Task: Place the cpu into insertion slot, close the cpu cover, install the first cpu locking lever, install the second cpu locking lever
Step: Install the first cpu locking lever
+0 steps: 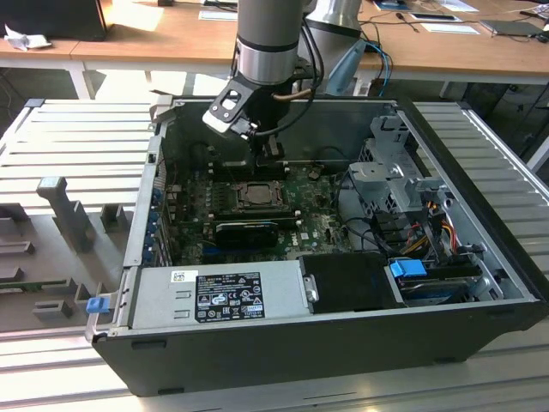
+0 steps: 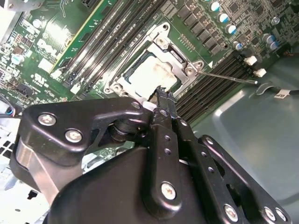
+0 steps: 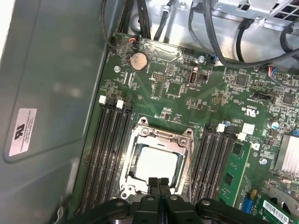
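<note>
Over the edge of the insertion slot (image 1: 240,193), the claw (image 3: 159,181) hangs with fingers (image 3: 153,185) pressed together, holding nothing. The cpu (image 3: 156,162) lies in the slot under the lowered cpu cover (image 3: 161,137); I think the thin lever (image 2: 229,77) needs a slow, steady push.

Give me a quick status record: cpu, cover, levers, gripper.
cpu: lying flat, pale face showing through the cover's window
cover: down flat, framing the cpu
lever: one thin rod sticks out sideways from the cover's corner; cannot tell if it is latched
gripper: shut, holding nothing, tips over the cpu's near edge; contact cannot be told
motherboard: green, memory slots on both sides of the cover
</note>
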Controlling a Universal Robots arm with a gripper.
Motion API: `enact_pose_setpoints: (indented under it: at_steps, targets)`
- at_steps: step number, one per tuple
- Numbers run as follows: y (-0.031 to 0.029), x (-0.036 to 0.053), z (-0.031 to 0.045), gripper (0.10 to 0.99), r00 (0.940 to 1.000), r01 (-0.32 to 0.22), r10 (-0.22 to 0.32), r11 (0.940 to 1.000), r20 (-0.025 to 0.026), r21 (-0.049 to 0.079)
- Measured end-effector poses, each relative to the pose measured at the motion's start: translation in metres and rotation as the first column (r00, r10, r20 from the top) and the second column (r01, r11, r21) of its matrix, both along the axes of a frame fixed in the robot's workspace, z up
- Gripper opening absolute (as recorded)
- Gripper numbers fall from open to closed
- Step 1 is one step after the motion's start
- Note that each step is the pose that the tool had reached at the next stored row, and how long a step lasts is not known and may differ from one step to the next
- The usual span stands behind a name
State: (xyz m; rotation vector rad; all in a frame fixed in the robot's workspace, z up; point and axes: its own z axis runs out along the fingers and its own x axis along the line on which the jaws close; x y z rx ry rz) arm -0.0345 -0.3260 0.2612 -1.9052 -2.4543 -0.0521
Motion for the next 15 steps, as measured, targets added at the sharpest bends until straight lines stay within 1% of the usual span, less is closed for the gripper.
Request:
enact_pose_setpoints:
  at_steps: [5, 8, 9, 11, 15]
  targets:
    - [0.0000, 0.0000, 0.0000, 0.106, 0.9994, -0.033, 0.033, 0.9994, 0.0000, 0.000]
    - [0.0000, 0.0000, 0.0000, 0.106, 0.9978, -0.067, 0.067, 0.9978, 0.0000, 0.000]
    - [0.0000, 0.0000, 0.0000, 0.106, 0.9966, -0.082, 0.082, 0.9966, 0.0000, 0.000]
    - [0.0000, 0.0000, 0.0001, 0.106, 0.9905, -0.137, 0.137, 0.9905, 0.0000, 0.000]
    - [0.0000, 0.0000, 0.0011, 0.106, 0.9868, -0.162, 0.162, 0.9868, -0.0001, 0.000]
